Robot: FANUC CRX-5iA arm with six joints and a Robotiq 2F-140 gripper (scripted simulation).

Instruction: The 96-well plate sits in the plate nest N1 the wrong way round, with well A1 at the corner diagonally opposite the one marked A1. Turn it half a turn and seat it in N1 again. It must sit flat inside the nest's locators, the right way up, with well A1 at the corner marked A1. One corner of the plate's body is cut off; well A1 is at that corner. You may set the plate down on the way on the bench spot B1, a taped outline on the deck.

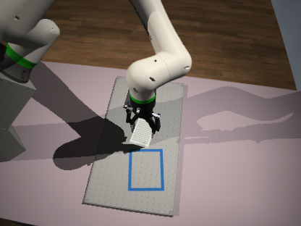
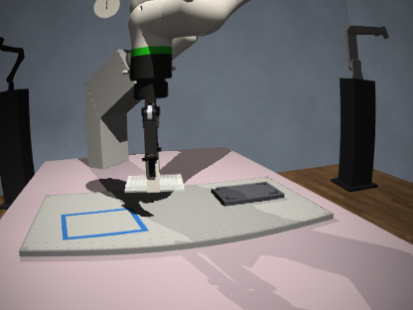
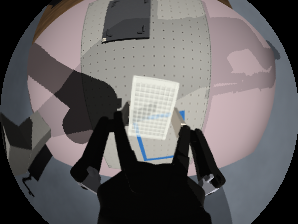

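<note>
My gripper (image 1: 142, 124) is shut on the white 96-well plate (image 1: 140, 133) and holds it level, above the grey deck. The plate hangs between the dark plate nest N1 (image 2: 247, 192) and the blue taped outline B1 (image 1: 145, 169), close to the outline's near edge. In the exterior view the plate (image 2: 154, 182) is clear of the deck, left of the empty nest. In the wrist view the plate (image 3: 153, 107) sits between my fingers, with the nest (image 3: 128, 19) farther ahead and a corner of the blue outline (image 3: 152, 153) under the plate. I cannot make out the cut corner.
The grey perforated deck (image 1: 139, 148) lies on a pink table. The robot's grey base block (image 2: 106, 114) stands behind the deck. Black stands (image 2: 357, 131) are off the table at the right and left.
</note>
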